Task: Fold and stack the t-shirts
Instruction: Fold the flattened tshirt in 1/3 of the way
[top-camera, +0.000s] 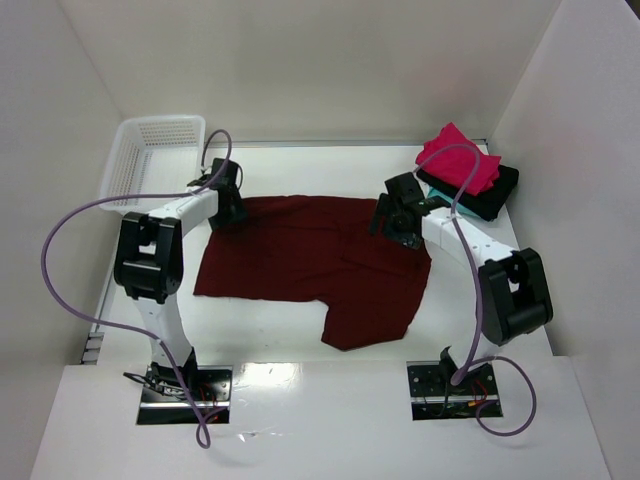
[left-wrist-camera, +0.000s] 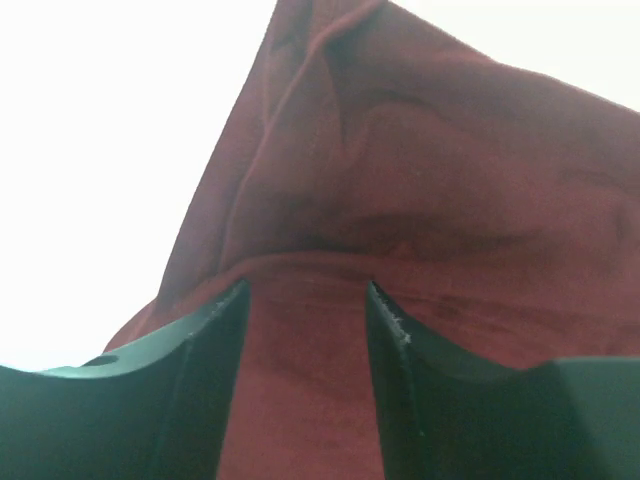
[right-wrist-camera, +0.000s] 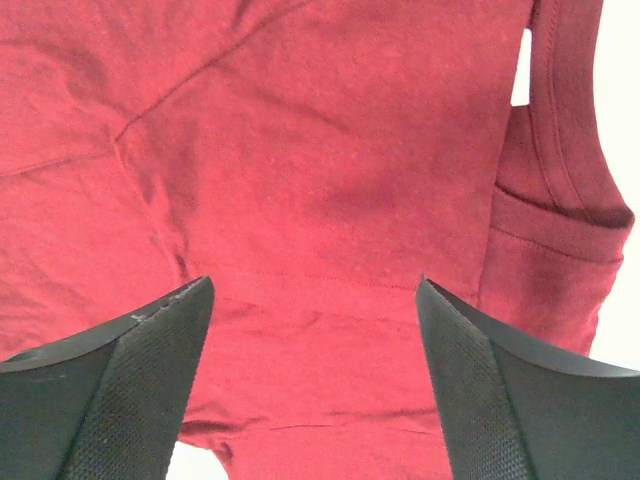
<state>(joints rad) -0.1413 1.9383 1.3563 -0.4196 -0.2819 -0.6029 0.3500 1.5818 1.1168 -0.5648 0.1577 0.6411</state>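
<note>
Left end effector (left-wrist-camera: 305, 295) parted, nothing gripped, over maroon t-shirt (top-camera: 300, 250) far-left corner. Right end effector (right-wrist-camera: 312, 285) wide, empty, above shirt's right side. Shirt lies spread on table (top-camera: 260, 325); pink-red t-shirt (top-camera: 455, 160) tops black t-shirt (top-camera: 492, 195) at far right; white basket (top-camera: 150, 150) far left

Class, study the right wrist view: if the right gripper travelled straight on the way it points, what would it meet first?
The maroon t-shirt: cloth fills the view ahead of the right gripper, whose jaws stand open. How far off it lies is unclear.
</note>
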